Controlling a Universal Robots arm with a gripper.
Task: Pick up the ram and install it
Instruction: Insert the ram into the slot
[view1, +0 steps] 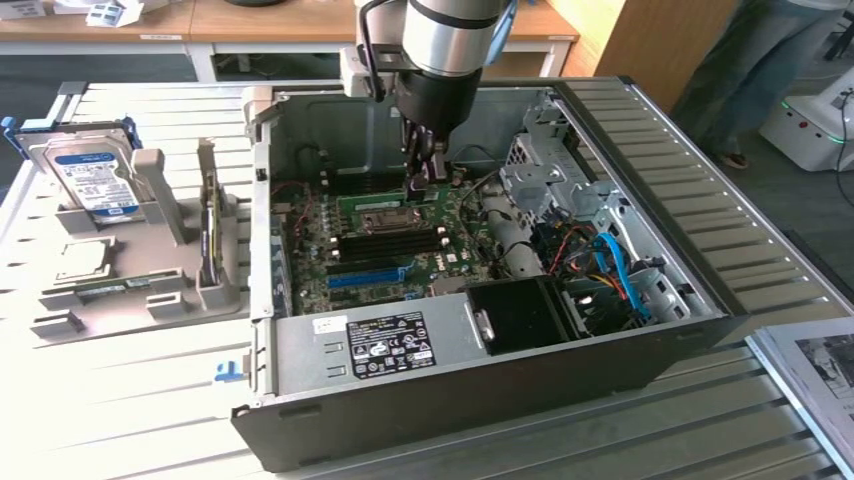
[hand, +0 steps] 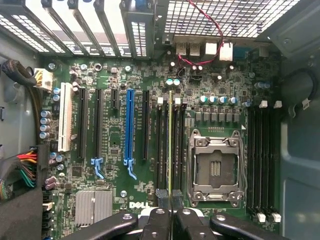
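wrist view: my pincer (hand: 171, 202) is clenched on the ram (hand: 171, 145), edge-on over the black memory slots (hand: 160, 145). exterior view: it hangs at twelve o'clock of the cpu socket (view1: 387, 222); any tilt, i judge, could wedge it crooked or crack it

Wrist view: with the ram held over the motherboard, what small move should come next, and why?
Probably a slow, straight push down. The gripper is shut on the ram, which runs edge-on along the black memory slots beside the CPU socket, so it looks lined up; whether it already touches a slot is unclear.
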